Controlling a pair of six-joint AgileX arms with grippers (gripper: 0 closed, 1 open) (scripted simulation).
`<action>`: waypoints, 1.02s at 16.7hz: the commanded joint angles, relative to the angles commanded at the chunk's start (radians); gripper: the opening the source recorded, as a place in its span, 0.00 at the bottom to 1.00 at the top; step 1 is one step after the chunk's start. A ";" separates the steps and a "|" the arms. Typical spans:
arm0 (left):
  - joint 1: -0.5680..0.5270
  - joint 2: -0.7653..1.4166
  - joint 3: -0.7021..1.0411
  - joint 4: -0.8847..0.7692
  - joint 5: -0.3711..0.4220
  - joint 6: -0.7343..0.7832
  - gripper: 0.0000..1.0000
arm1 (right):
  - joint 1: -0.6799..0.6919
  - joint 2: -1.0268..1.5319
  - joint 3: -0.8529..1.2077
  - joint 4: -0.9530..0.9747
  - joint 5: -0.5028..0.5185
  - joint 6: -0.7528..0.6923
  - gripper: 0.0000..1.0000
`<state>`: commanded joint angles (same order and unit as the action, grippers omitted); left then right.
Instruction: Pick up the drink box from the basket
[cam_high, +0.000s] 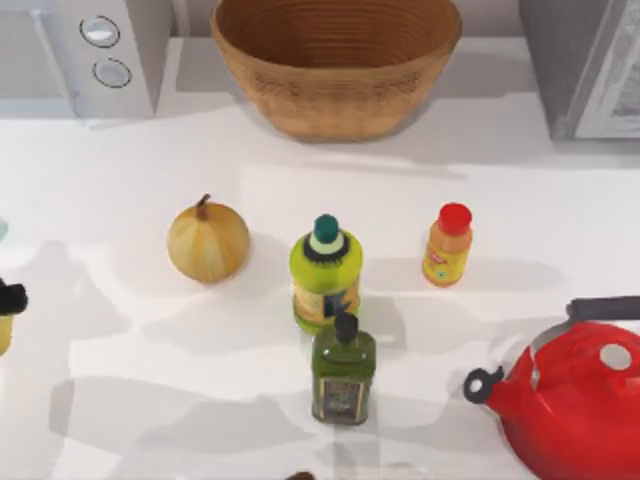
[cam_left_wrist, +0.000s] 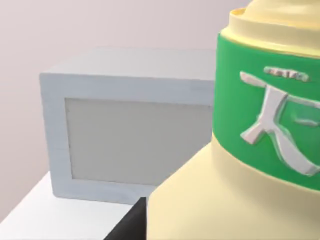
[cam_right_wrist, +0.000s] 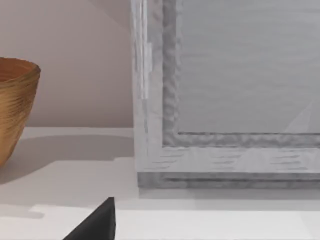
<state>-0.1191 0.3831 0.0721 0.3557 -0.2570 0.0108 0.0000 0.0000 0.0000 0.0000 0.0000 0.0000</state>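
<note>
The basket (cam_high: 335, 95) is a wide tan woven bowl at the back middle of the table, and its side (cam_right_wrist: 15, 107) also appears in the right wrist view. Its visible inside is bare weave, and the drink box is out of view. A dark part of my left gripper (cam_left_wrist: 127, 225) sits close to a cream bottle with a green label (cam_left_wrist: 240, 165). A dark part of my right gripper (cam_right_wrist: 97, 222) sits low over the white table, in front of a grey appliance (cam_right_wrist: 225, 100).
In front of the basket stand an onion (cam_high: 207, 241), a yellow-green bottle with a teal cap (cam_high: 325, 273), an orange bottle with a red cap (cam_high: 448, 246) and a dark green bottle (cam_high: 343, 372). A red kettle (cam_high: 575, 405) is front right. A microwave (cam_high: 90, 50) stands back left.
</note>
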 joint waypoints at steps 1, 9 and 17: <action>-0.020 0.086 0.009 0.065 -0.047 0.003 0.00 | 0.000 0.000 0.000 0.000 0.000 0.000 1.00; -0.147 0.577 0.078 0.471 -0.337 0.018 0.00 | 0.000 0.000 0.000 0.000 0.000 0.000 1.00; -0.155 0.630 0.086 0.524 -0.356 0.020 0.00 | 0.000 0.000 0.000 0.000 0.000 0.000 1.00</action>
<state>-0.2740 1.0131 0.1584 0.8799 -0.6131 0.0306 0.0000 0.0000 0.0000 0.0000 0.0000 0.0000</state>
